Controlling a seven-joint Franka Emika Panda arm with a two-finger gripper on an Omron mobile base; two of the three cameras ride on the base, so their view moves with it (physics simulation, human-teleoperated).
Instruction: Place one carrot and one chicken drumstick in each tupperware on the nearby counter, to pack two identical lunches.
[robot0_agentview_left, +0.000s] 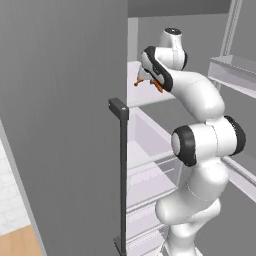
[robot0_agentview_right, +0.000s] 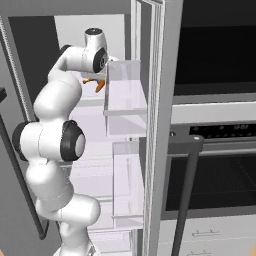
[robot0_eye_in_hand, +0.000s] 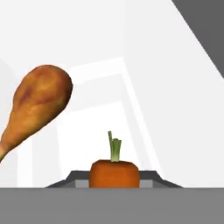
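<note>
My gripper (robot0_eye_in_hand: 114, 180) is inside the open fridge, at the upper shelf (robot0_agentview_left: 145, 97). Its two dark fingertips sit against either side of an orange carrot (robot0_eye_in_hand: 114, 173), whose green stem points away from the hand, so it is shut on the carrot. A brown chicken drumstick (robot0_eye_in_hand: 37, 103) lies to the left of the carrot on the white shelf, thin end toward the lower left. From the base views the carrot (robot0_agentview_right: 99, 86) and drumstick (robot0_agentview_right: 89, 80) show as small orange shapes beside the wrist. Both tupperware and the counter are out of view.
The grey fridge door (robot0_agentview_left: 60, 125) with its black handle (robot0_agentview_left: 122, 175) stands open at the left. Clear door bins (robot0_agentview_right: 125, 95) hang close on the arm's right. A black oven (robot0_agentview_right: 215, 175) stands beyond the fridge wall. Drawers (robot0_agentview_left: 150, 175) lie below.
</note>
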